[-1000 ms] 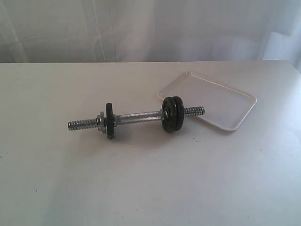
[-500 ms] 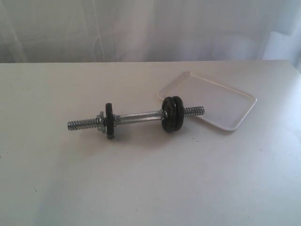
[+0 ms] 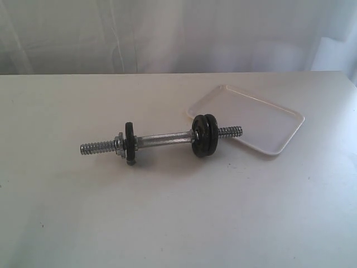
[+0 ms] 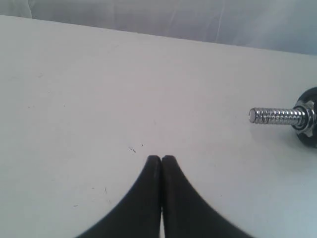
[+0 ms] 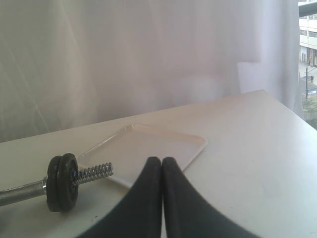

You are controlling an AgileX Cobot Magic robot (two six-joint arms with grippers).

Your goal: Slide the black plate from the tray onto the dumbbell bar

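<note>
The dumbbell bar (image 3: pixel 164 138) lies on the white table, chrome with threaded ends. A pair of black plates (image 3: pixel 203 135) sits side by side on its right end, just left of the tray (image 3: pixel 262 120), which holds nothing. One more black disc (image 3: pixel 130 143) and a silver nut collar (image 3: pixel 118 142) sit on the left end. Neither gripper shows in the exterior view. My left gripper (image 4: pixel 161 157) is shut and holds nothing, over bare table, apart from the bar's left threaded end (image 4: pixel 275 116). My right gripper (image 5: pixel 161 159) is shut, holding nothing, near the tray (image 5: pixel 148 144) and the paired plates (image 5: pixel 62 182).
A white curtain hangs behind the table's far edge. The table's far edge runs close beyond the tray. Bare tabletop lies in front of the bar and to its left.
</note>
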